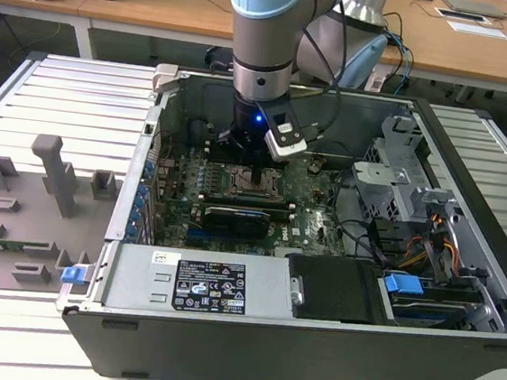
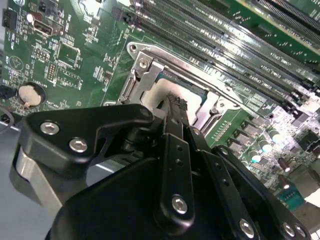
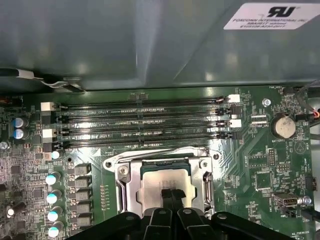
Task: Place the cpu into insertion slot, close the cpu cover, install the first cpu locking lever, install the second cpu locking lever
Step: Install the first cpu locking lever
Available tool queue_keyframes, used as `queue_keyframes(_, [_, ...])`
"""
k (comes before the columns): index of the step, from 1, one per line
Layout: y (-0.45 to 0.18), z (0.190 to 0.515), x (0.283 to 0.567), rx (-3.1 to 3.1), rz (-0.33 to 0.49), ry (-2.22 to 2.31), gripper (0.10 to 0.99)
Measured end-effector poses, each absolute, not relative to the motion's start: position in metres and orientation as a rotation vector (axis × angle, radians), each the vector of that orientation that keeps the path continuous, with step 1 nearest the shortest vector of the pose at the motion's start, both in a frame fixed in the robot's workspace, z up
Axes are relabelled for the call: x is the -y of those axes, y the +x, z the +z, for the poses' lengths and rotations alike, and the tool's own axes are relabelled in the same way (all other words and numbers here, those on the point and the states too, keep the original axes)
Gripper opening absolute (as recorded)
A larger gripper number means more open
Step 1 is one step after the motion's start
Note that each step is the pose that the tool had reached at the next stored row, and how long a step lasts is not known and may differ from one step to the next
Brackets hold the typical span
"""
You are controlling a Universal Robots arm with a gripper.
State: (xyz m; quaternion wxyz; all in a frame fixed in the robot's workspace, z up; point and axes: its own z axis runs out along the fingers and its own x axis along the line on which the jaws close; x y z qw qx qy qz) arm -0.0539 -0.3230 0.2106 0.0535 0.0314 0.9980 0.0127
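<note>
The gripper [image 3: 171,196] is pressing its closed fingertips on the cpu [image 3: 160,184], holding nothing. The cpu is sitting in the slot [image 3: 125,172] w/ the cover [image 3: 202,187] around it. For good seating, I judge it is needing flat, centred pressure.

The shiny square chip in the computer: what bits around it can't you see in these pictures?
- The near edge of the pale silvery square cpu: the black gripper covers it in the first wrist view.
- Half of the thin silver-grey metal cpu cover: the gripper body blocks it in the second wrist view.
- The square dark insertion slot: too small in the exterior view, with the arm hanging over it.
- The locking levers: cannot be told apart.
</note>
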Motion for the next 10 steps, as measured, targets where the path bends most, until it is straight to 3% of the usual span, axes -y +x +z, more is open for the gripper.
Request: queue_keyframes(10, [-0.054,0.228,0.323,-3.033,0.03,0.095,0.106])
